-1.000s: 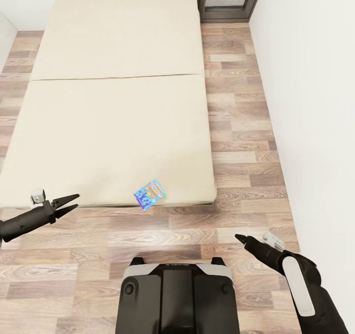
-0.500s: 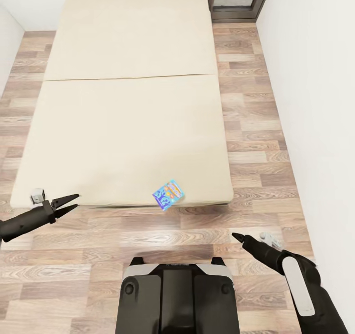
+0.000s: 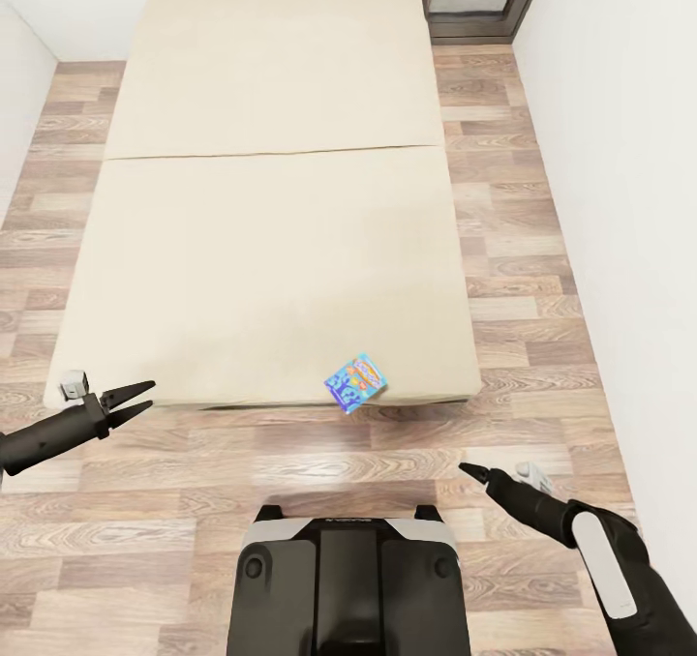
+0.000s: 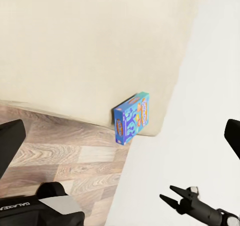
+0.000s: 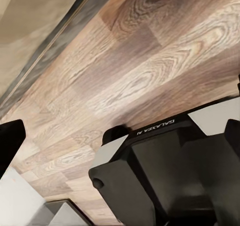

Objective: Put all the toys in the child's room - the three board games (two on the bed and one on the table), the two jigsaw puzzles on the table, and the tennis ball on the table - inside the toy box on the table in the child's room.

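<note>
We faced the bed (image 3: 261, 201), our base (image 3: 348, 579) on the wood floor (image 3: 542, 279). A small blue board game (image 3: 355, 382) lay at the mattress's near edge, toward its right corner. Our left tool (image 3: 138, 397) hovered with fingers apart; our right tool (image 3: 469, 469) hung over the floor, its fingers wide apart.

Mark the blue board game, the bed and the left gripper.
blue board game (image 3: 355, 382): head view, middle of its printed top face.
bed (image 3: 271, 240): head view, bare mattress surface.
left gripper (image 3: 138, 397): head view, between the tips of its open jaws.
</note>
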### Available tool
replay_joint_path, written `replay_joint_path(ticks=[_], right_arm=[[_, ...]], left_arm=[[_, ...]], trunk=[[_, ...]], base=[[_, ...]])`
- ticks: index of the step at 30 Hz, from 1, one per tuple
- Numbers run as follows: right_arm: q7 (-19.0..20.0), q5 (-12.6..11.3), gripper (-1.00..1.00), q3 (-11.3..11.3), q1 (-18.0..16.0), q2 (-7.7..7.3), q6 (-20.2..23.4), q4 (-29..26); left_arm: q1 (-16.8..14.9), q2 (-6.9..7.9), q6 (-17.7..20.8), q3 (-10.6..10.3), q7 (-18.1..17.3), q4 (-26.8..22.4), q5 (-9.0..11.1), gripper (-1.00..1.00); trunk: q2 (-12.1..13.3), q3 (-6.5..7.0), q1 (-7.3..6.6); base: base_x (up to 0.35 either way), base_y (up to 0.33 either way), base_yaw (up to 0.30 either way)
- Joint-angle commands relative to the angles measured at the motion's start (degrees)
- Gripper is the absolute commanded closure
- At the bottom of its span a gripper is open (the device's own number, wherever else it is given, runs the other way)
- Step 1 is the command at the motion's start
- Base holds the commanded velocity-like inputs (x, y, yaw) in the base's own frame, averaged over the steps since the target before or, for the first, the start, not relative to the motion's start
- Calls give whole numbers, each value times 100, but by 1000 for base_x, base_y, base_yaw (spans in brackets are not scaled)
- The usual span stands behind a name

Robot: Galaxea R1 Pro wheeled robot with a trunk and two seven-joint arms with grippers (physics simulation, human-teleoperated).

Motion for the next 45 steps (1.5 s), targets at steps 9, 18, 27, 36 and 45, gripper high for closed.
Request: replay_joint_path(ticks=[9, 18, 27, 36, 45], right_arm=[[246, -7, -100, -15, -127, -53, 28, 318], [334, -21, -100, -19, -140, -56, 25, 341], [735, -7, -100, -15, -141, -56, 16, 343], [820, -5, -100, -15, -141, -62, 14, 346], [829, -6, -100, -15, -141, -63, 14, 351]], left_arm=[[-2, 6, 39, 8, -20, 1, 6, -100], [-1, 9, 39, 10, -20, 1, 7, -100], [4, 8, 39, 8, -20, 1, 7, -100], [2, 3, 39, 3, -26, 1, 10, -100], [6, 9, 39, 9, -28, 1, 11, -100]], trunk=[[-9, -6, 3], [-9, 15, 3], [-9, 93, 3], [-9, 177, 3], [-9, 263, 3]], base=[[0, 10, 0], [0, 0, 0], [0, 0, 0], [0, 0, 0], [0, 0, 0]])
